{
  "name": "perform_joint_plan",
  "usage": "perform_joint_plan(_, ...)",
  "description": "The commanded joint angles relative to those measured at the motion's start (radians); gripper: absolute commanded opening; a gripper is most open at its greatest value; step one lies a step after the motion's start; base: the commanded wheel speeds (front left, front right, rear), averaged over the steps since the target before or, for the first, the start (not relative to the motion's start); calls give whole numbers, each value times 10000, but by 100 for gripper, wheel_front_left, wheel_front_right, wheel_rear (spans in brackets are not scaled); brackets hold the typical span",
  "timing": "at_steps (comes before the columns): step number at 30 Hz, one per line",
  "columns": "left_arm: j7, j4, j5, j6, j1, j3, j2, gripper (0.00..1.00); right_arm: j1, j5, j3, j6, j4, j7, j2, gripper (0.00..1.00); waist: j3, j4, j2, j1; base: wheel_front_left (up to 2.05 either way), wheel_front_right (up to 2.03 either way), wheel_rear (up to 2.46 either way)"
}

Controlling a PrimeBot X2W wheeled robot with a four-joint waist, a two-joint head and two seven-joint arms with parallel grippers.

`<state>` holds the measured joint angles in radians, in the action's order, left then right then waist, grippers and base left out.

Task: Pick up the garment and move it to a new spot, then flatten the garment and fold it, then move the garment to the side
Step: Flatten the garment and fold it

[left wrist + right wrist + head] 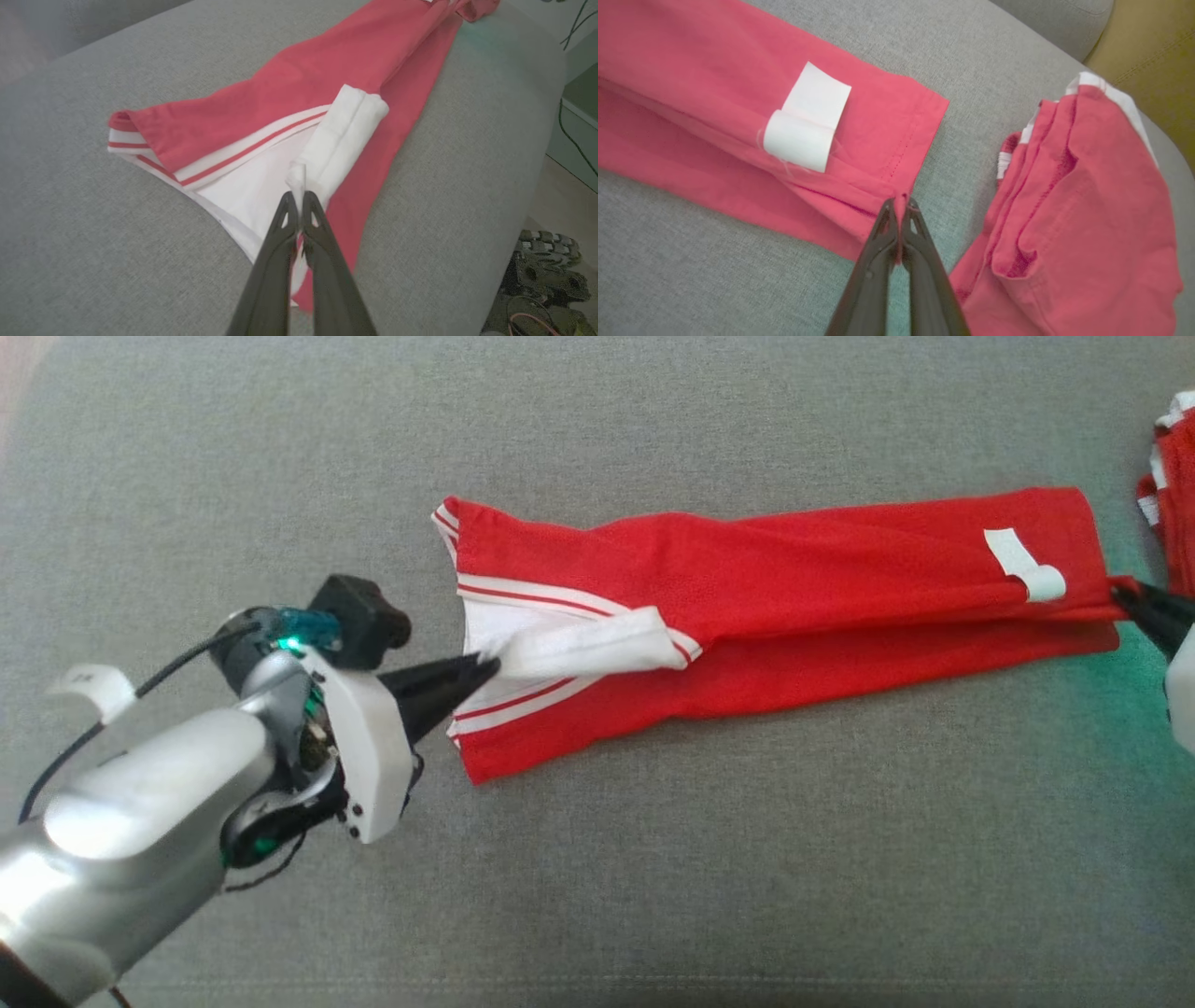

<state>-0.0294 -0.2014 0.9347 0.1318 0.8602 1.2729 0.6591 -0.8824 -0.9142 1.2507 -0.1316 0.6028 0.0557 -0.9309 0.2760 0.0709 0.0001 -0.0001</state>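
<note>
Beside right claw (900,201), garment (691,70) hem, seemingly another garment (1087,210)

Two red garments with white trim are on one grey cushion (653,896): one long stretched garment (822,569) and one crumpled garment (1174,476) at the robot's right. The stretched garment carries one white label (1022,563), folded over once. Two grippers are in sight, one left gripper (487,664) and one right gripper (1120,591), each with two dark fingers (322,242). That makes four fingers in all.
</note>
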Motion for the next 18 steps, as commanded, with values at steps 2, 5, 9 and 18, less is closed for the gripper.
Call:
perform_joint_plan(2, -246, 339, 79, -13, 157, -342, 458, 0, 98, -15, 51, 9, -99, 153, -597, 0, 16, -23, -1, 1, 0, 0, 0)
perform_joint_plan(5, -440, 499, 267, -13, 74, -266, 461, 0, 67, 44, 137, 9, -154, 288, -599, 0, 21, -74, -1, 1, 0, 0, 0)
perform_joint_plan(9, -602, 479, 566, -13, -12, -246, 473, 10, 52, -144, 176, 9, -20, 322, -462, 100, 8, -187, -1, 1, 0, 0, 0)
perform_joint_plan(18, 965, -347, 187, -1155, -372, -797, 78, 100, 23, -861, -184, 9, 568, -206, 162, 100, -616, -677, -1, 1, 0, 0, 0)
